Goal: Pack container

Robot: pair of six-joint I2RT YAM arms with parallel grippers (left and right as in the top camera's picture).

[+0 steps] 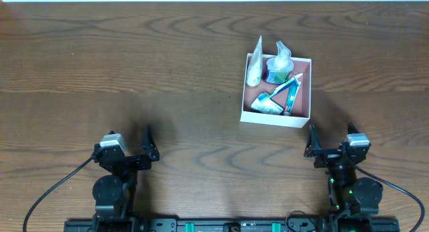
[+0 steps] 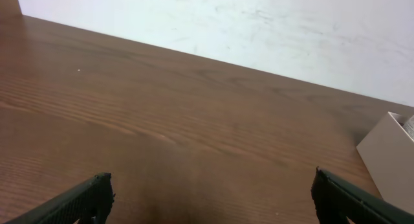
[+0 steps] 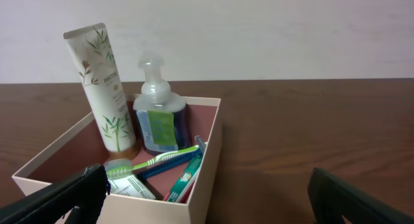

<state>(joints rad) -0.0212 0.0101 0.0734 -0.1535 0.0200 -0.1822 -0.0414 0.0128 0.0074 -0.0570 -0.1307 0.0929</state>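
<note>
Sitting right of centre on the tabletop (image 1: pixel 134 71), the container (image 1: pixel 275 117) holds a white tube (image 3: pixel 102 88) standing at the back, a pump bottle (image 3: pixel 158 120) just beside it and a green toothbrush (image 3: pixel 162 160) lying in front. Your left end effector (image 1: pixel 131 145) is spread wide, gripping nothing. Your right end effector (image 1: pixel 331 145) is likewise spread and empty, near the container's front wall.

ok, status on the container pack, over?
Left gripper open, empty. Right gripper open, empty, facing container. Container holds tube, pump bottle, toothbrush. Nothing between right gripper and container.
</note>
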